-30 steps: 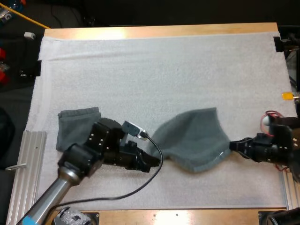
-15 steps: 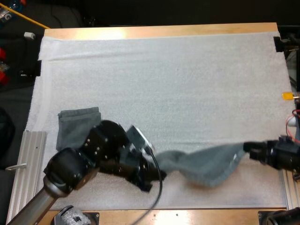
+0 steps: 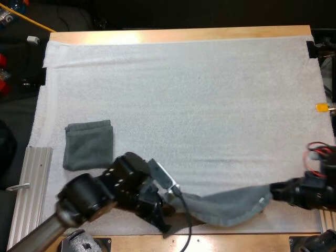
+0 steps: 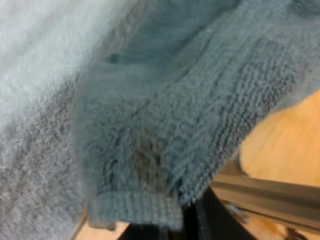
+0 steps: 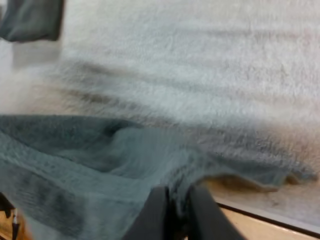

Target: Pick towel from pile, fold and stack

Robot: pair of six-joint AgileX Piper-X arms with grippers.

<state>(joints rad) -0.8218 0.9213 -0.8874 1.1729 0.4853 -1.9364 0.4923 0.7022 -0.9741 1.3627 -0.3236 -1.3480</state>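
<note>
left gripper (image 3: 177, 202) and right gripper (image 3: 274, 190) each clamped on towel (image 3: 231, 206) end, thin pinch; towel sags near table (image 3: 247, 242) edge, pull harder = corner probably slips out

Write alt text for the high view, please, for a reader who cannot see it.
The left gripper and right gripper hold a dark grey-green towel stretched between them along the near edge of the white mat. A folded towel lies flat at the mat's left side.
</note>
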